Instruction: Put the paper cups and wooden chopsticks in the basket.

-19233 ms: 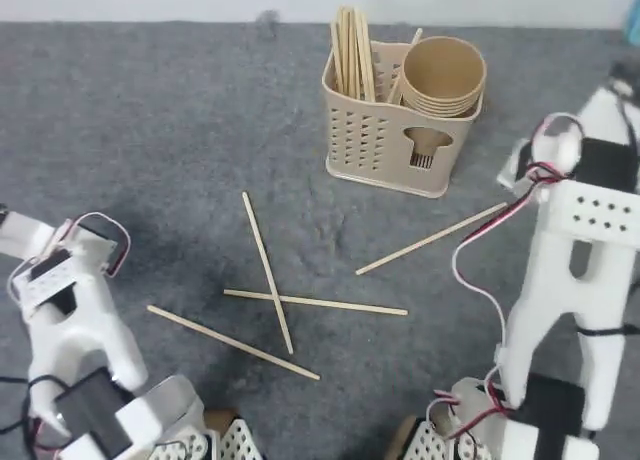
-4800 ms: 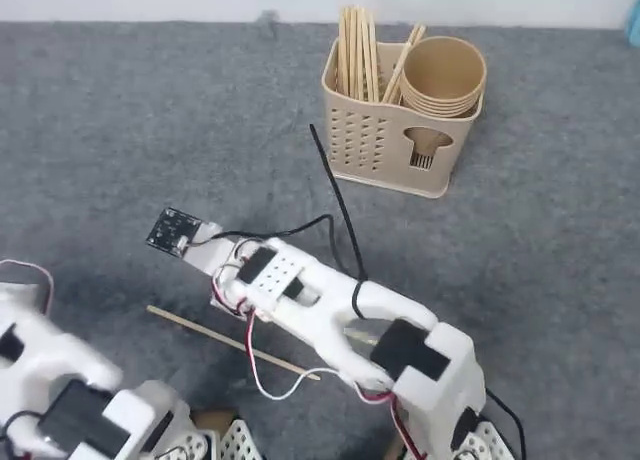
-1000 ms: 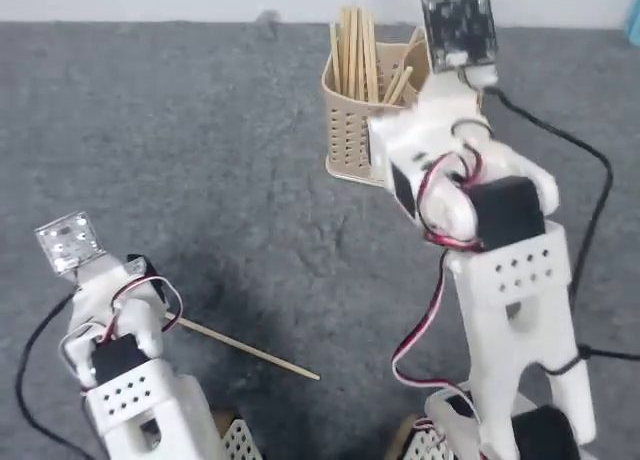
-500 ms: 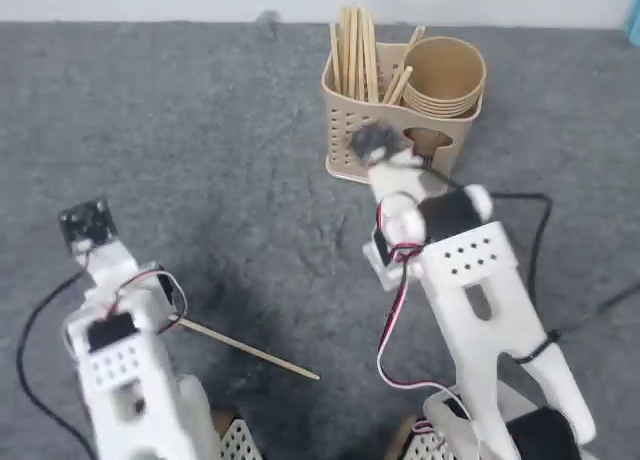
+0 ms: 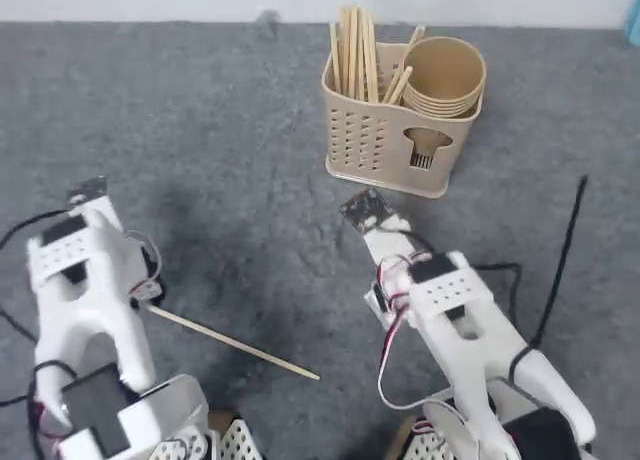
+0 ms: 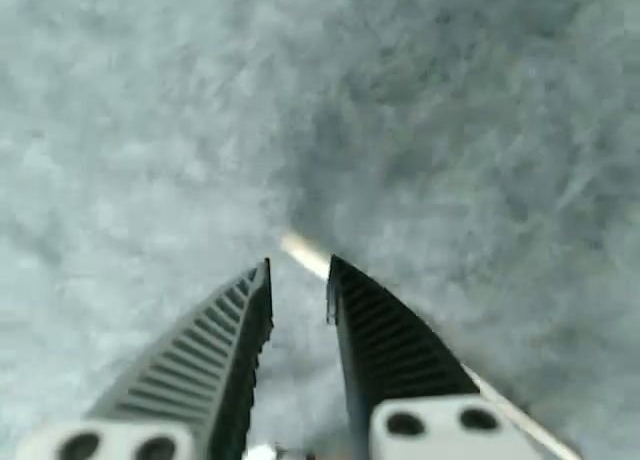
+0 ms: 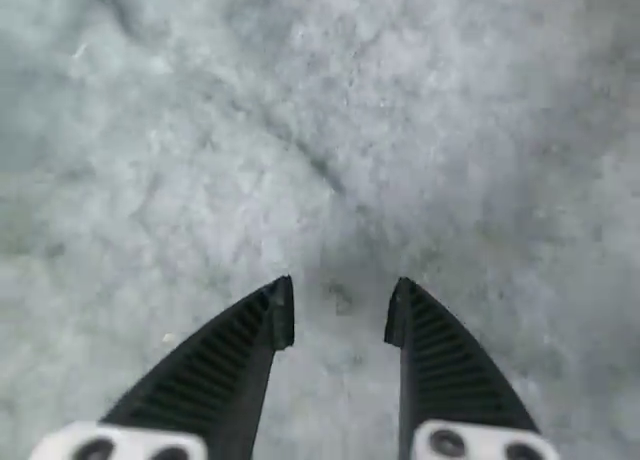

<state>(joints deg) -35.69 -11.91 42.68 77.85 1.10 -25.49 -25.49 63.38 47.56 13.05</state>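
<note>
Basket point(image 5: 385, 130) stands upright at the far side of the grey carpet point(image 5: 200, 130), a little right of centre. A nested stack of paper cups point(image 5: 443, 75) sits in its right compartment. A bundle of wooden chopsticks point(image 5: 352, 50) stands on end in the left compartment, a couple leaning toward the cups.

One loose chopstick point(image 5: 230, 342) lies flat on the carpet, near left, well apart from the basket. It runs from beside the left arm point(image 5: 85, 280) toward the near centre.

The left gripper point(image 6: 298, 275) points down at the left end of that chopstick. Jaws parted by a narrow gap, not clamped on anything. The stick's tip shows in the gap just past the fingertips (the shaft passes under one finger and comes out again behind it). Whether the fingers touch the wood I cannot tell.

The right gripper point(image 7: 340, 310) hangs over bare carpet, jaws spread wider, holding nothing. The right arm point(image 5: 440, 300) sits near, right of centre, on the near side of the basket.
</note>
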